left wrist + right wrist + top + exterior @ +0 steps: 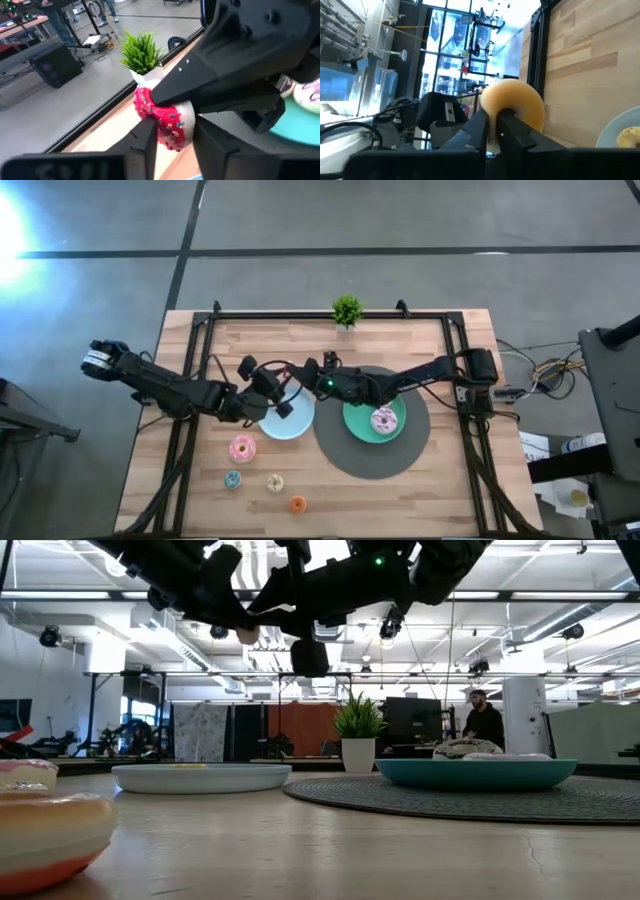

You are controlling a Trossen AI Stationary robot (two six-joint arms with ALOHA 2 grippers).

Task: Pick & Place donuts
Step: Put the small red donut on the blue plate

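Both grippers meet in the air above the light-blue plate [296, 423]. Between them is one small donut, red-pink frosted with sprinkles [167, 119]; its plain tan underside [520, 102] faces the right wrist camera. My left gripper [278, 392] [175, 145] reaches in from the table's left and is shut on it. My right gripper [303, 375] [492, 132] reaches in from the right and is also shut on it. A lilac-white drizzled donut [384, 420] lies on the green plate [358, 428]. Pink [242, 448], teal [233, 479], cream [275, 483] and orange [297, 504] donuts lie on the wood. My left gripper pinches the frosted donut between its two fingers [147, 142], which stand on opposite sides of its lower part [172, 137]. The donut stands on edge, lifted clear of the table. My right gripper pinches the same donut at the rim nearest to it [496, 114], its two fingers [479, 127] close together, coming level from the table's right. One right finger [180, 85] lies on the frosted edge in the left wrist view.
A round grey mat [420, 450] lies under the green plate. A small potted plant [347, 310] stands at the far edge. A black frame [300, 315] runs along the table's far and side edges. A person [485, 725] is in the room beyond.
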